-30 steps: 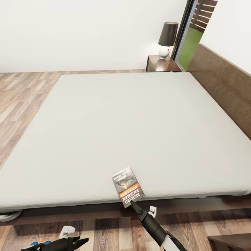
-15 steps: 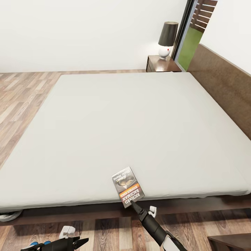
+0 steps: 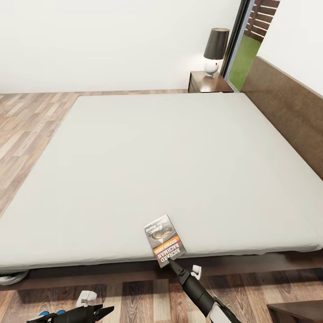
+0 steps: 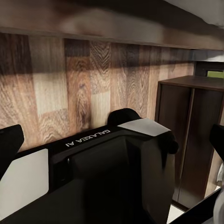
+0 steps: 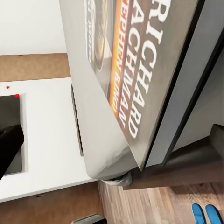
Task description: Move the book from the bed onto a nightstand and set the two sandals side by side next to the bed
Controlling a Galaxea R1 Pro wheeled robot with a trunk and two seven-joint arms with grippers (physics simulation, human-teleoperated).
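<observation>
The book [image 3: 164,240] lies face up at the front edge of the bed's grey mattress [image 3: 170,157], its near end jutting a little past that edge. My right gripper [image 3: 172,263] is open and reaches up from below; in the right wrist view the book [image 5: 140,79] sits close between the spread fingers. The left gripper [image 3: 106,310] hangs open and empty low over the floor. Two blue sandals [image 3: 50,313] lie on the planks beside it, partly behind the left arm, and the sandals [image 5: 207,214] also appear in the right wrist view. A nightstand [image 3: 210,83] stands at the bed's far corner.
A dark-shaded lamp [image 3: 216,50] stands on the far nightstand, beside a tall window. The headboard [image 3: 287,107] runs along the right. A dark wooden cabinet corner [image 3: 296,312] is at the lower right, and that cabinet [image 4: 196,135] shows in the left wrist view. A grey cloth bundle [image 3: 10,278] lies under the bed's left corner.
</observation>
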